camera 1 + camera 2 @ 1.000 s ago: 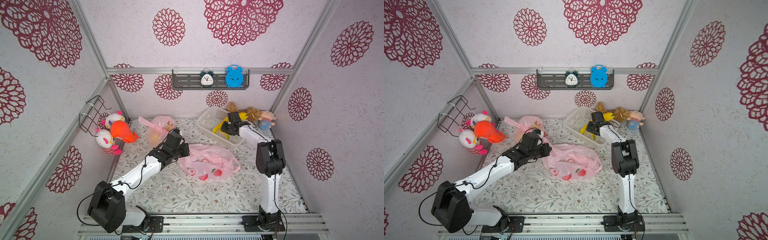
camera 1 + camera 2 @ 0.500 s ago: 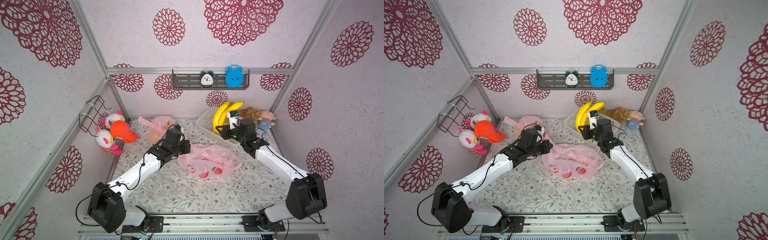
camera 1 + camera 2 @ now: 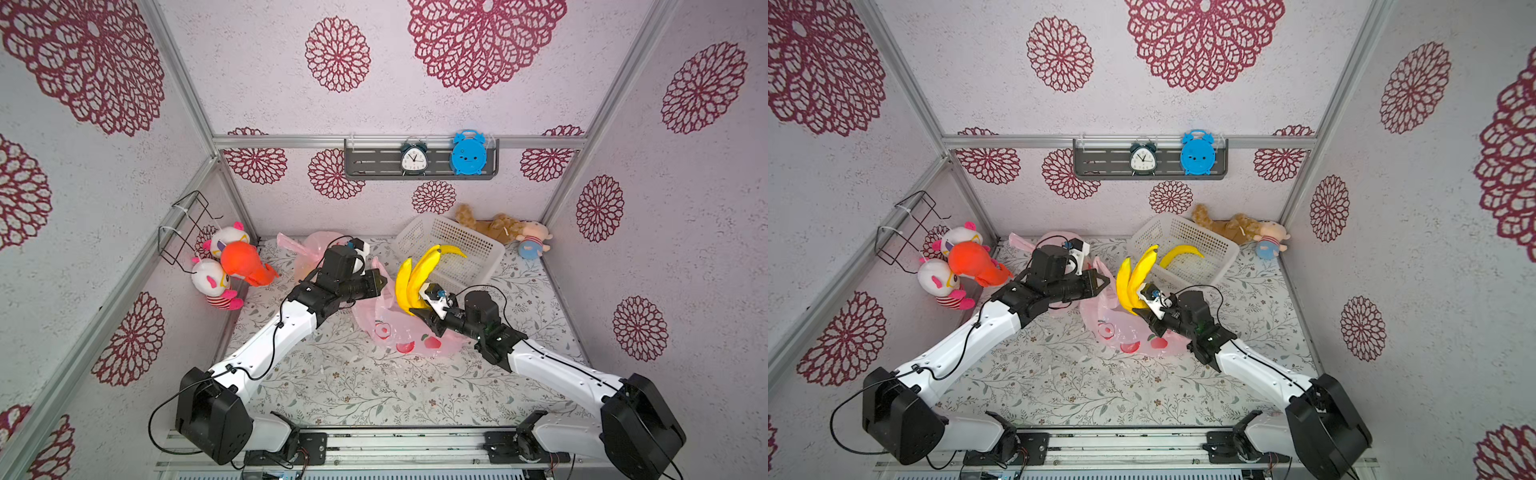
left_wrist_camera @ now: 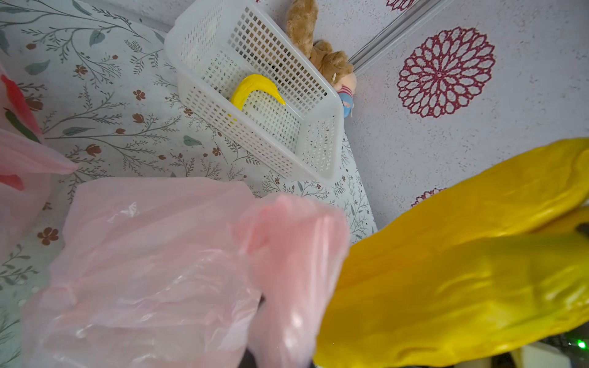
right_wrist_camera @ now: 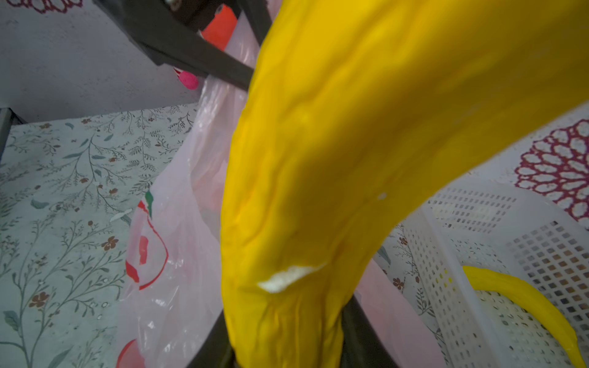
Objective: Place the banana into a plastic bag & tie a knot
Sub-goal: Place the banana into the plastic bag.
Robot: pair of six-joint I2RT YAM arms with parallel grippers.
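Your yellow banana bunch point(image 3: 415, 276) stands near upright above the pink translucent plastic bag point(image 3: 399, 336).
Your right gripper point(image 3: 424, 300) clamps its lower end, tips skyward; the left gripper point(image 3: 379, 281), pinched shut on the bag's raised rim, sits just beside it.

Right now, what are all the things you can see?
plastic bag: one, pink, table middle
banana bunch: one, yellow, above the plastic bag
basket: one, white, back right
single banana: one, yellow, in basket
second bag: one, pink, table back
plush toys: three, orange and white-pink, left wall
brown plush: one, brown, back right corner
doll: one, blue-bodied, beside it
clocks: two, dark and blue, wall shelf
wire rack: one, black, left wall
left end effector: one, black, shut on plastic bag
right end effector: one, black, shut on banana bunch
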